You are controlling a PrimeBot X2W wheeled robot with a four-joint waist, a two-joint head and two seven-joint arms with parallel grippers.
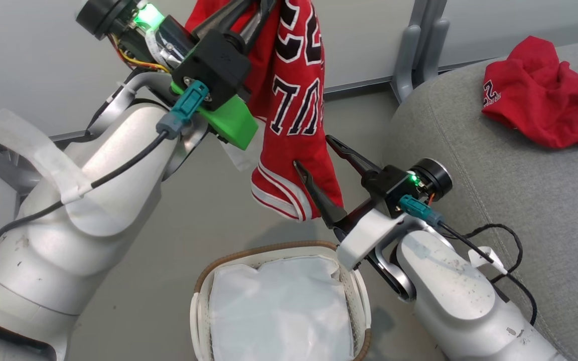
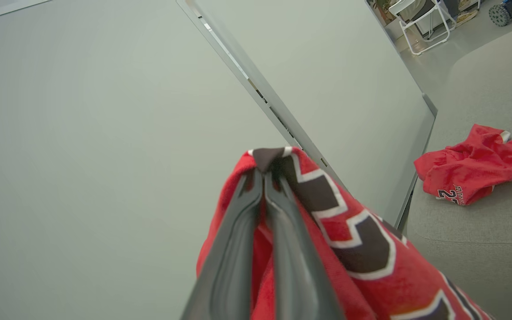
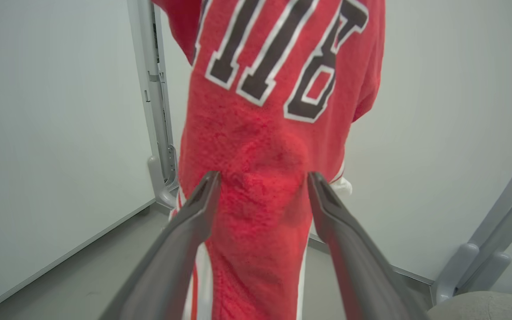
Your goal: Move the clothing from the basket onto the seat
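Basket point(image 1: 269, 247) beneath jersey point(image 1: 294, 110), seat point(image 1: 494, 190) beside

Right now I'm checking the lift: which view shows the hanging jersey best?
The head view: the hanging jersey drapes from the left pincer down to its striped hem. The left wrist view shows the pinched fold; the right wrist view shows its plain lower part inside the open right pincer.

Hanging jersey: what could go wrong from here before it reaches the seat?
The left gripper pinches only a small fold of the hanging jersey; it might slip and drop toward the basket.
The open right gripper straddles its lower end; cloth could snag there on the way to the seat.
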